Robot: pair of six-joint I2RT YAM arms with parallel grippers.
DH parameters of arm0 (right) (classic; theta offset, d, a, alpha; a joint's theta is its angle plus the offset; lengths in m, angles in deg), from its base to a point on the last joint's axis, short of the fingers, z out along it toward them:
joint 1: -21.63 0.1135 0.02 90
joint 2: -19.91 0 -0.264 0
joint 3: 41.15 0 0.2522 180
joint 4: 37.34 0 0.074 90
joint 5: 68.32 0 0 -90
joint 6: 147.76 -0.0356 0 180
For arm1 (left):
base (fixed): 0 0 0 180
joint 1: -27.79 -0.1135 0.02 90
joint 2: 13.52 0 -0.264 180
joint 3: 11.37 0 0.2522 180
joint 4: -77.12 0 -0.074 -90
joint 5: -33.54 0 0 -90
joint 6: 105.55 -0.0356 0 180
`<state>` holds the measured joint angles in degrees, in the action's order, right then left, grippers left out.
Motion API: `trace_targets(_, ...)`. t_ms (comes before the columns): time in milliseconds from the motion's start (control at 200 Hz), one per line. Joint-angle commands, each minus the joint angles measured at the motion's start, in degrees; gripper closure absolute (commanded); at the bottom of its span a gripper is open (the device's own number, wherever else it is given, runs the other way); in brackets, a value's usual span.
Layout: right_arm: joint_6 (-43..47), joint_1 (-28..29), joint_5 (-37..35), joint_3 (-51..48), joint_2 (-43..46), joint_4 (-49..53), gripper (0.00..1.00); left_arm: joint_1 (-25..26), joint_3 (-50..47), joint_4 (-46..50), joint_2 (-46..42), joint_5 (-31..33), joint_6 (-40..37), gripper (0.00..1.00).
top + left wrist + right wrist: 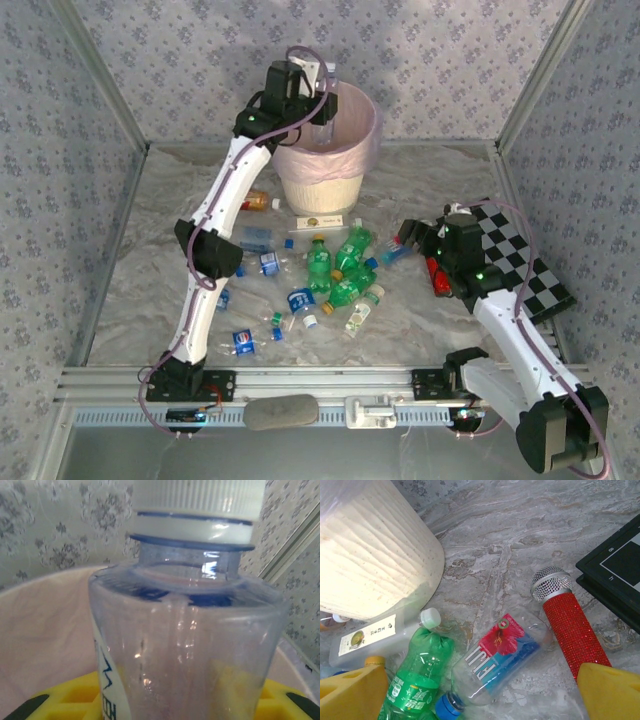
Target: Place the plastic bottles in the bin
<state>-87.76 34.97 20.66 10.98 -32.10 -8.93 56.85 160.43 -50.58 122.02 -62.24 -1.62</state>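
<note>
Bottles [322, 272] are lying scattered on the tabletop [130, 300] just in front of the bin [322, 182], most of them green with yellow caps or clear with blue labels, and an orange-red bottle [258, 202] is resting beside the bin's base on its left. The left end effector [318, 97] is hanging over the bin's rim, clenched on a clear bottle [190, 645] with a white ribbed cap; in the left wrist view its yellow fingers [70, 697] are pressing the bottle's sides while the bin's pink bag [45, 630] is showing behind and below it. The right end effector [480, 700] is hovering to the right of the bin with its jaws spread wide and gripping nothing. Under it a Fiji bottle [500, 655] with a blue cap is lying on its side, touching a green bottle [417, 675] that is lying nearer the bin's wall. A red microphone [572, 625] is lying just beyond the Fiji bottle, away from the bin, and a checkerboard [520, 262] is sitting farther out still.
</note>
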Motion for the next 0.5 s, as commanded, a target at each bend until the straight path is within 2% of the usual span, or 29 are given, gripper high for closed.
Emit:
trace_targets(0, 2.0, -0.4, 2.1, -0.6, 0.8, 0.7, 0.01, 0.6, -0.1, -0.1, 0.4, 0.0, -0.8, 0.58)
trace_targets(115, 2.3, -0.4, 3.4, -1.2, 1.1, 0.4, 0.01, 0.6, 0.0, 0.1, 1.1, 0.2, -0.9, 0.56)
trace_targets(205, 2.1, -0.4, 3.3, -1.5, 1.3, 0.0, 0.01, 0.6, -0.1, 0.0, 1.0, 0.5, -1.3, 0.48)
trace_targets(305, 1.8, -0.5, 3.4, -1.4, 1.1, -0.5, 0.01, 0.6, -0.1, 1.7, 0.6, 1.0, -1.7, 0.34)
trace_targets(405, 1.3, -0.5, 3.5, -1.3, 1.0, -0.7, 0.01, 0.6, 0.0, 2.0, -0.2, 1.2, -1.7, 0.12)
trace_targets(495, -0.1, -0.5, 2.4, -1.1, 0.7, -0.5, 0.01, 0.7, -0.1, 2.3, -1.5, 0.8, -1.2, 0.02)
